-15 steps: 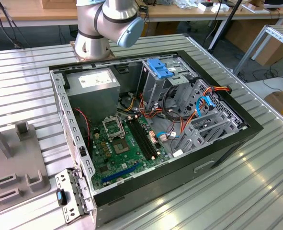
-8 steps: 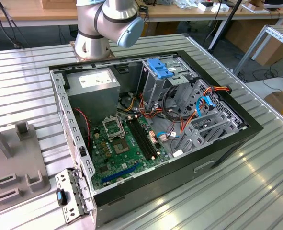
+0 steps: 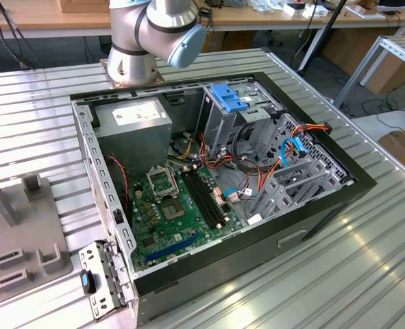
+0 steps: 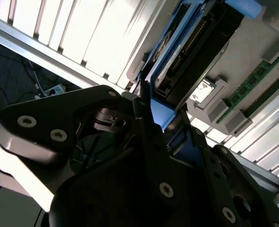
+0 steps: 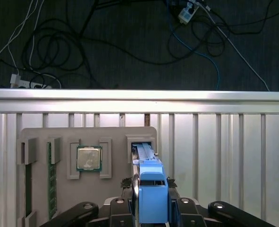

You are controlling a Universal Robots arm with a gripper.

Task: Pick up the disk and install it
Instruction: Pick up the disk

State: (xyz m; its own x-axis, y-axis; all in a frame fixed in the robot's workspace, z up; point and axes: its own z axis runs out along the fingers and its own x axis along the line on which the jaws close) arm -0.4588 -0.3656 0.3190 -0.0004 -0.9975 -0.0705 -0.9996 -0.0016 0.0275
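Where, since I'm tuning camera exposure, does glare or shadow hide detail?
Second wrist view: the table blows out white, the gripper holding the disk goes near-black. Exterior view: sheen on the table at the view's lower right. First wrist view: evenly lit.

slatted table (image 3: 366,274), computer case (image 3: 305,227), grey tray (image 3: 17,234)

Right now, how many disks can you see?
1. The disk stands on edge in the tray's slot beside the processor chip, gripped by the tool. Others may be hidden in the drive cage.

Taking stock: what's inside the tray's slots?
A processor chip, a memory stick, and the disk on edge, held by the tool. How deep the disk sits cannot be seen.
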